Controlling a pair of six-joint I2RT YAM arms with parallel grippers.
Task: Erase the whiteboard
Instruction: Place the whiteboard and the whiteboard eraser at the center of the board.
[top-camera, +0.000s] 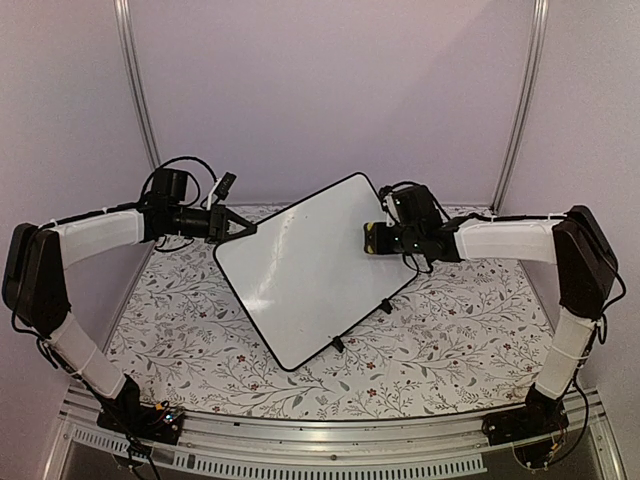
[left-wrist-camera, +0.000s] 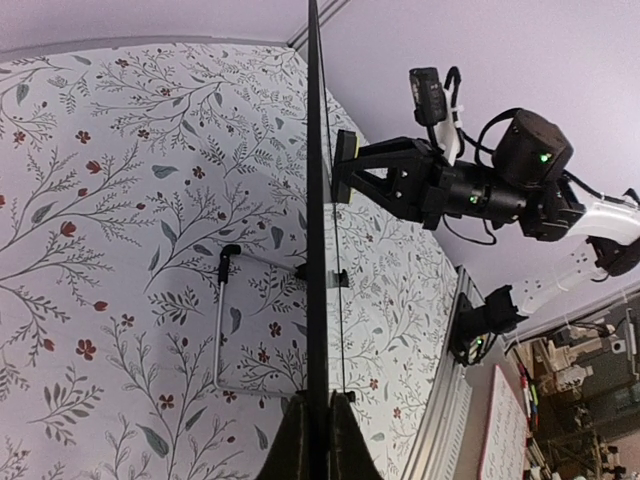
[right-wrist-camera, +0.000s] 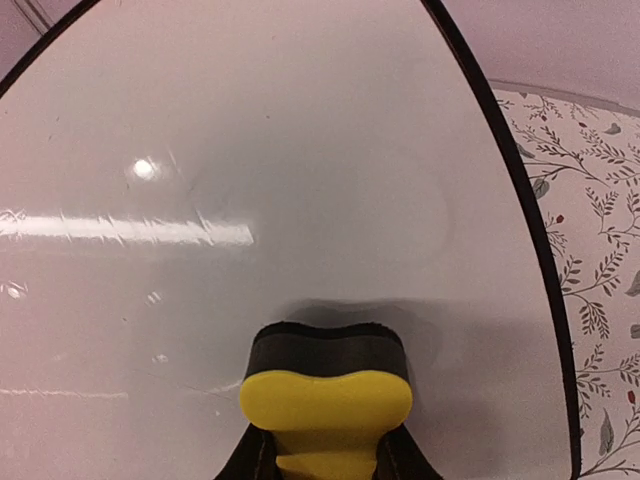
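Edge-on here: the whiteboard (left-wrist-camera: 317, 200) runs as a thin dark line straight up the middle of the view. At the bottom, the left gripper (left-wrist-camera: 318, 405) is pinched tight on that edge, one finger on either face. Up on the right-hand side, the right gripper (left-wrist-camera: 362, 172) presses a yellow-backed eraser (left-wrist-camera: 346, 168) against the board. A wire stand (left-wrist-camera: 219, 330) juts out on the other side, over the floral tablecloth (left-wrist-camera: 120, 200).

— We are seeing white padded sleeves (top-camera: 100, 232) covering the left arm (top-camera: 38, 275) and the right arm (top-camera: 585, 262), aren't we?
— Yes, and we are also noticing black joints, black cables (top-camera: 180, 165) looping at the wrists, and green lights (left-wrist-camera: 543, 157) glowing behind the black right pincer (left-wrist-camera: 348, 168).
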